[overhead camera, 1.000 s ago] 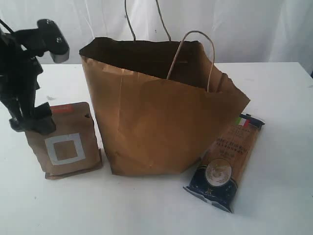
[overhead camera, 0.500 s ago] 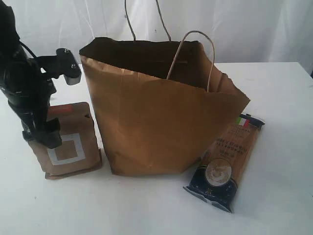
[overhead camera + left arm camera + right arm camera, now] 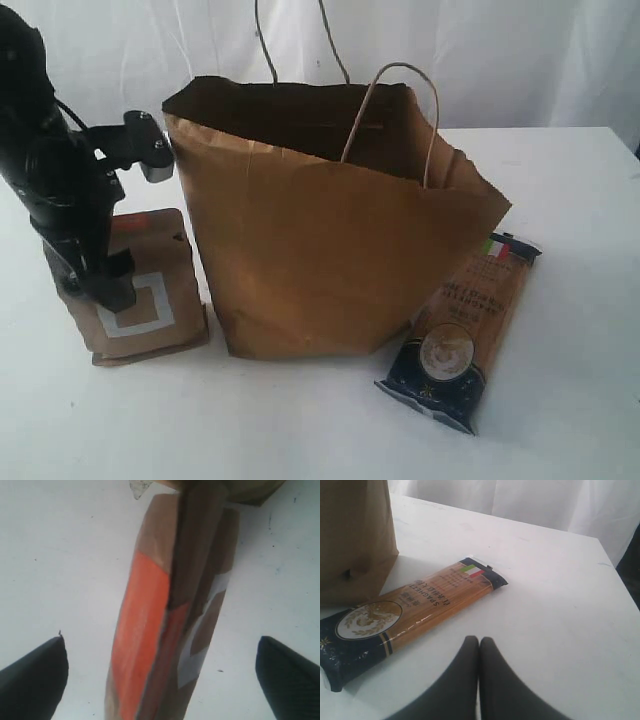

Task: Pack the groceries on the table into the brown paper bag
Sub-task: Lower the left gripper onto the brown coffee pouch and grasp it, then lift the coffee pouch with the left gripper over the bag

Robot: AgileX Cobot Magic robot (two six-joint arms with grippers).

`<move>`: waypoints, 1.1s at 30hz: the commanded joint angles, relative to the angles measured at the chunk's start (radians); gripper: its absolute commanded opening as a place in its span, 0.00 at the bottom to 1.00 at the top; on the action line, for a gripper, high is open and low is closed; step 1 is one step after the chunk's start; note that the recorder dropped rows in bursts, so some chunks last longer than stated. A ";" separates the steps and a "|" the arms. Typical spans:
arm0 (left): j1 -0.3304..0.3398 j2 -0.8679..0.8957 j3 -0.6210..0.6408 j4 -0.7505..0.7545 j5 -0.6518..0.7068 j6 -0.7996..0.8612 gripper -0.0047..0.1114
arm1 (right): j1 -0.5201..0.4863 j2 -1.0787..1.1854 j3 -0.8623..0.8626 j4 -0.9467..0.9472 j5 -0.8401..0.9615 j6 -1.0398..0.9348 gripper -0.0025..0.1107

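Note:
The brown paper bag stands open in the middle of the table, with its handles up. At its left foot a brown kraft pouch with a white square and an orange top stands upright. My left gripper hangs over it, open wide, and the pouch runs between the two fingertips without touching either. The spaghetti pack lies flat to the right of the bag. My right gripper is shut and empty, low over the table beside the spaghetti pack. It is outside the exterior view.
A white curtain closes off the back of the table. The bag's two loop handles stick up above its rim. The bag's side stands close to the spaghetti pack's near half.
My left arm has moved to the right and down, so its open fingers now straddle the pouch's top. The bag, the spaghetti pack and the pouch have not moved.

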 commanded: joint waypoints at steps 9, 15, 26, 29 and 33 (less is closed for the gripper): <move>0.002 0.031 0.094 0.137 -0.073 -0.142 0.13 | -0.004 -0.006 0.001 -0.002 -0.014 -0.008 0.02; 0.002 0.031 0.072 0.182 0.008 -0.172 0.04 | -0.004 -0.006 0.001 -0.002 -0.014 -0.008 0.02; 0.002 -0.195 -0.055 0.231 0.185 -0.275 0.04 | -0.004 -0.006 0.001 -0.002 -0.014 -0.008 0.02; 0.002 -0.275 -0.102 0.221 0.208 -0.278 0.04 | -0.004 -0.006 0.001 -0.002 -0.014 -0.008 0.02; 0.002 -0.364 -0.176 0.136 0.210 -0.295 0.04 | -0.004 -0.006 0.001 -0.002 -0.014 -0.008 0.02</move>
